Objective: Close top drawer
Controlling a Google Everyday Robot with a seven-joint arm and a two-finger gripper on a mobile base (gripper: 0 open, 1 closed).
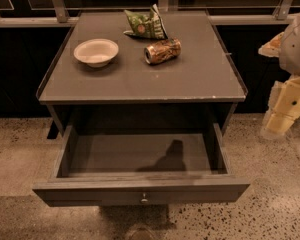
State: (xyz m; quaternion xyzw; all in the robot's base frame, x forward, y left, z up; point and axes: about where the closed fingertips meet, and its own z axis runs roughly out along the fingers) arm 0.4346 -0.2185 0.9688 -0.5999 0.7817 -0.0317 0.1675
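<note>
Well, the top drawer (140, 196) stands pulled wide open beneath the table (190, 76), the gripper (273, 128) hanging apart beside its right edge, fully open.

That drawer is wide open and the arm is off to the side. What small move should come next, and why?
Probably bring the gripper across and down in front of the top drawer. It stands pulled far out, while the gripper hangs beside the table, touching nothing.
</note>
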